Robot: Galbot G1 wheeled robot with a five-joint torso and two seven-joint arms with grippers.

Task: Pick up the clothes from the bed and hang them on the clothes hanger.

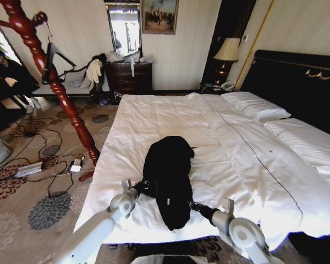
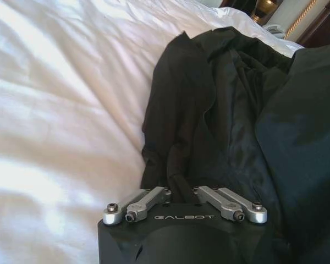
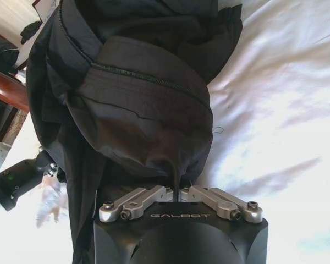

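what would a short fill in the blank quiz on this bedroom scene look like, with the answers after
1. The black jacket lies bunched on the white sheets of the ____.
2. The left gripper is closing and the right gripper is shut on a fold of the ____.
3. The black clothes hanger hangs on the red-brown wooden ____, on the robot's left.
4. The bed has a headboard coloured ____.

Missing words: bed; jacket; coat stand; black

Patterned carpet (image 1: 22, 192), dark dresser (image 1: 129, 77), perhaps wooden.
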